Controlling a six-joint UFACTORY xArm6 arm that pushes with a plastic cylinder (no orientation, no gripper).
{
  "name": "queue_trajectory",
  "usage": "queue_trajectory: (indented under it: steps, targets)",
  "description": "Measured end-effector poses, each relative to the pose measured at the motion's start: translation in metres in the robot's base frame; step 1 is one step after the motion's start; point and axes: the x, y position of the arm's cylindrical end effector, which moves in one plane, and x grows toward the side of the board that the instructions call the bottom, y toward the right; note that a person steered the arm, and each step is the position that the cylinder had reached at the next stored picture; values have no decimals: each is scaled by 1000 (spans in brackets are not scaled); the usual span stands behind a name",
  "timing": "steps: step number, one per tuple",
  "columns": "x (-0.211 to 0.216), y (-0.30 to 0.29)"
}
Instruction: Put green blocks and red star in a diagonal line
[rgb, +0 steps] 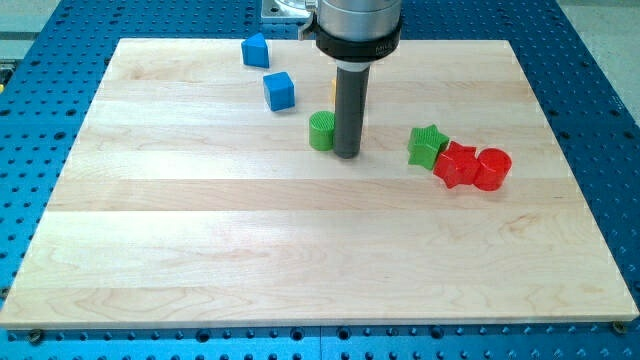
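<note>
On the wooden board (300, 250), my tip (347, 154) holds nothing, touching the green cylinder (321, 131) from the view's right. The green star (427, 146) abuts the red star (456, 165). These look light, rigid, slippery; push centrally.

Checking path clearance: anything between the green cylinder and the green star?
Only my tip, right beside the green cylinder on its right. From there to the green star the board is bare, per the camera view.
</note>
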Motion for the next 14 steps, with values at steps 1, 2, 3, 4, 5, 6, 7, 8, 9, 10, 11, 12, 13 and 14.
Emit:
queue_trajectory:
  steps: [1,2,3,4,5,6,7,8,9,10,11,12,13,14]
  targets:
    - [29,-43]
    - [25,-63]
    - [4,-60]
    - [-10,-108]
    - [-24,-70]
    - [-9,-52]
    - [23,-78]
    - [18,-78]
    - [-10,-77]
    - [-12,-54]
    - [0,-16]
    - [12,-12]
    - [11,41]
    - [-13,67]
